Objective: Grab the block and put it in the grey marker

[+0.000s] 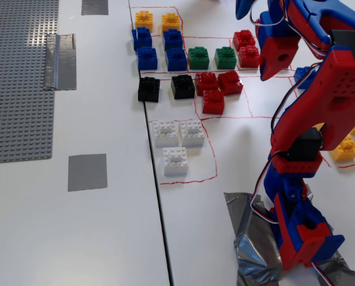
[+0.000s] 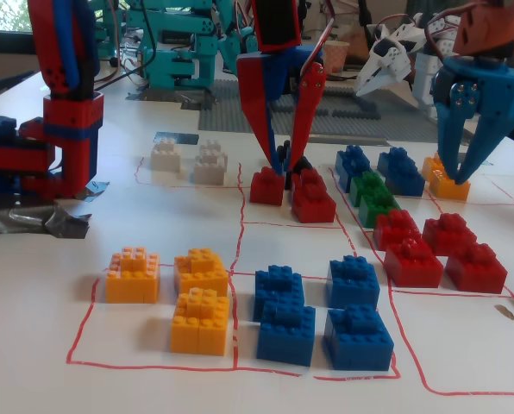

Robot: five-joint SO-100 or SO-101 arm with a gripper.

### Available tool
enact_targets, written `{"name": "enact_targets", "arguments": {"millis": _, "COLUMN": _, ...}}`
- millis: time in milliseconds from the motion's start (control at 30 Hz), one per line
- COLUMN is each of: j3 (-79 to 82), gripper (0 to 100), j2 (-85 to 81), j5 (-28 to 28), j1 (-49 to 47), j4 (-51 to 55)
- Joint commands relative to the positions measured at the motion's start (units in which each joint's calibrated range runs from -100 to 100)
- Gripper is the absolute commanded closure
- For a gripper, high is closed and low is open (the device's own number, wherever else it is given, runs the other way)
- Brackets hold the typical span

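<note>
Three white bricks (image 1: 175, 159) sit in a red-outlined cell, all free; they also show in the other fixed view (image 2: 166, 156). The grey marker (image 1: 87, 171), a flat square patch, lies bare to their left and shows as a thin dark patch behind them in the other view (image 2: 175, 138). My gripper (image 2: 284, 167) hangs open and empty, tips pointing down, in line with the red bricks (image 2: 266, 185) and black bricks, away from the white ones. From above, one red finger (image 1: 277, 56) shows at the top right.
Blue, green, yellow, red (image 1: 213, 101) and black bricks (image 1: 149, 88) fill the neighbouring cells. A grey studded baseplate (image 1: 19, 83) and a wrinkled tape strip (image 1: 60, 61) lie at the left. My arm's base (image 1: 302, 238) stands at the bottom right. Another blue gripper (image 2: 458, 168) hangs over a yellow brick.
</note>
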Motion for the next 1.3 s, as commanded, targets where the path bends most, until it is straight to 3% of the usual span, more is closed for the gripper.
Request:
{"name": "enact_targets", "arguments": {"millis": 0, "j3": 1.36, "gripper": 100, "j2": -3.24, "j5": 0.68, "j1": 2.47, "j4": -2.37}}
{"name": "enact_targets", "arguments": {"millis": 467, "j3": 1.36, "gripper": 100, "j2": -3.49, "j5": 1.17, "j1": 2.96, "j4": -1.97}}
{"name": "enact_targets", "arguments": {"millis": 667, "j3": -1.45, "gripper": 100, "j2": -4.23, "j5": 1.81, "j1": -0.38, "j4": 3.39}}
{"name": "enact_targets", "arguments": {"millis": 1267, "j3": 3.00, "gripper": 100, "j2": -14.63, "j5": 4.79, "j1": -24.42, "j4": 11.02}}
